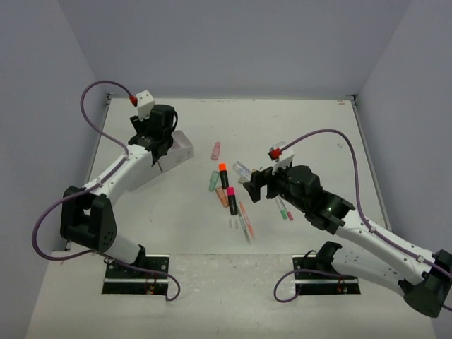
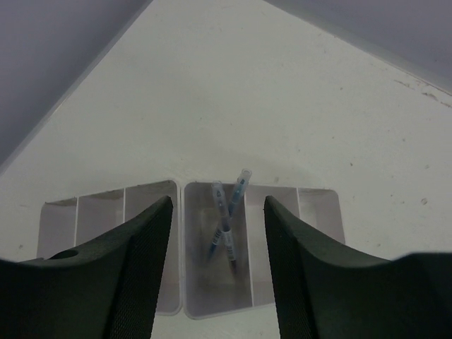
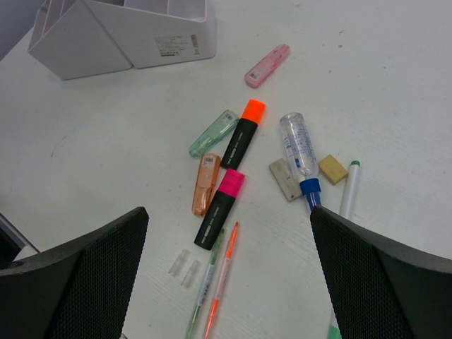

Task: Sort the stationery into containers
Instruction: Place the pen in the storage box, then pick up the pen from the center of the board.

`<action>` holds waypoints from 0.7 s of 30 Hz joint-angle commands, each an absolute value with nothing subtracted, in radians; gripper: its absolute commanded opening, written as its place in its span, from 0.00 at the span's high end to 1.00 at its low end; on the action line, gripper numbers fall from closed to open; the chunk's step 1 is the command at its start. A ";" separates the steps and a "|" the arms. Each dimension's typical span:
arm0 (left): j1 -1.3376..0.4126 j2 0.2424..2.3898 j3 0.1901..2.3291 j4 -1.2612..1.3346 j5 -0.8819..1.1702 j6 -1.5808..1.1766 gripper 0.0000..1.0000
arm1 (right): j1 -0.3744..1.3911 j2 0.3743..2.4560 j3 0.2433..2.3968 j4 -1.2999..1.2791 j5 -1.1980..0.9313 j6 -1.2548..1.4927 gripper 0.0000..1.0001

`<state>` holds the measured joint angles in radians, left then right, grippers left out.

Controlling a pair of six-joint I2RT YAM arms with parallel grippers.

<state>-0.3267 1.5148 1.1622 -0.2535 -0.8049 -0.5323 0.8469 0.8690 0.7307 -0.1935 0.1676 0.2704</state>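
The left jaws stand apart with nothing between them, and the right jaws gape wide, also empty.

From the top view, the left arm point(image 1: 120, 173) reaches to the far left of the bench point(image 1: 176, 226), its jaws over the white containers point(image 1: 180, 150). The loose stationery lies mid-bench: a pink piece point(image 1: 216, 150), an orange-tipped marker point(image 1: 223, 174), a pink-tipped marker point(image 1: 232, 199) and thin pens point(image 1: 244, 220). The right arm point(image 1: 381, 239) holds its jaws just beside this cluster, on its right side.

In the left wrist view, the two containers show between the dark fingers point(image 2: 141, 268), sitting side by side. Two clear-capped pens point(image 2: 227, 219) lie crossed in one compartment of the tray on the picture's right.

In the right wrist view, the stationery lies on the bench below the spread jaws. A green piece point(image 3: 213, 133) lies beside the orange-tipped marker, and an orange piece point(image 3: 206, 182) touches the pink-tipped marker. A clear tube with a blue cap point(image 3: 300, 152) lies between two beige pieces point(image 3: 286, 179). A white pen with a green tip point(image 3: 349, 189) lies just beside them. The containers stand at the far left.
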 commanded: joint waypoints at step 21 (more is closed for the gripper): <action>-0.397 0.858 0.954 -0.435 -0.174 -0.498 0.24 | 0.955 1.323 0.819 -0.549 0.092 0.644 0.68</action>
<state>-0.3934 0.8148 1.0406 -0.3633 -0.3370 -0.5340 0.9165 1.2710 0.8089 -0.5454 0.0874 0.5878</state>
